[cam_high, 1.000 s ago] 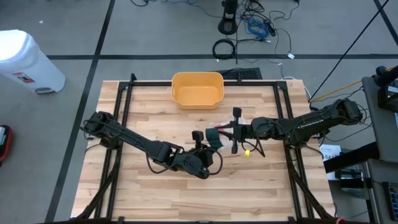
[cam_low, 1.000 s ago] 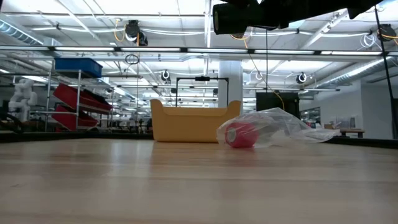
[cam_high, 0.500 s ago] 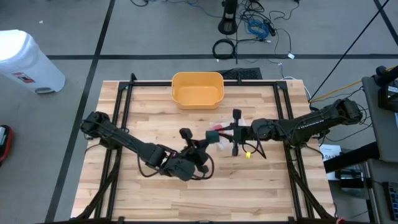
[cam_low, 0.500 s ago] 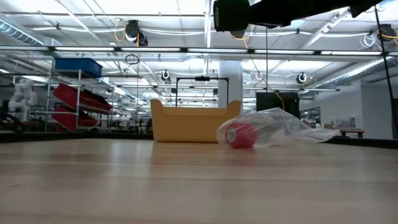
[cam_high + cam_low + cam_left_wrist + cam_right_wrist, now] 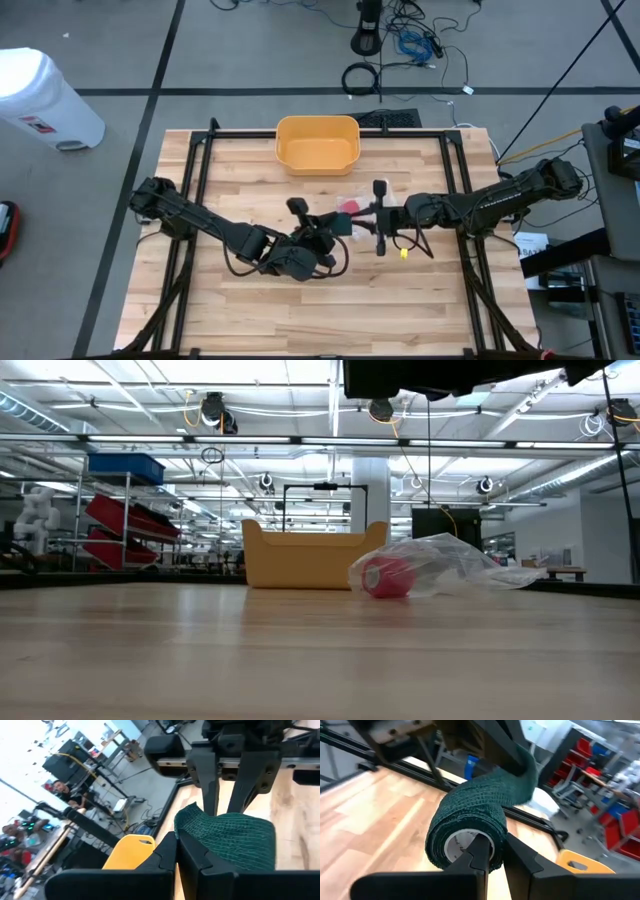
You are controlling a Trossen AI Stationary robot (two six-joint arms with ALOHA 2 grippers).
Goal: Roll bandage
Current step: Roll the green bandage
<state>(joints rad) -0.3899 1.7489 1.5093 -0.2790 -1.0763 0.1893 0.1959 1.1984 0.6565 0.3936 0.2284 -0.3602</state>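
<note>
Near the centre of the high view, above the wooden bench:

1. Green bandage. Wound on a pale core; a loose tail ran up from the roll toward the opposite arm. In the high view it showed as a small dark green block between the two claws.

2. Right claw. Entered from the right of the high view, at mid-height. Its fingers were pinched on the roll, one finger lying inside the core, the other against the outer wraps. The fingertips were cut off by the bandage itself.

3. Left claw. Entered from the left, ending just left of centre. Fingers pressed together on the free end of the bandage, which spread out beyond them as a green mesh flap. How deep the cloth sat between the fingers was hidden.

4. Yellow bin. Stood at the upper middle of the bench, apart from both claws.

5. Clear plastic wrapper with a red roll inside. Lay right of centre in the low view, just right of the bin; in the high view only a small red spot showed beside the claws.

6. Low view: both arms showed only as dark shapes cut off at the upper edge; neither claw nor bandage was visible there.
</note>
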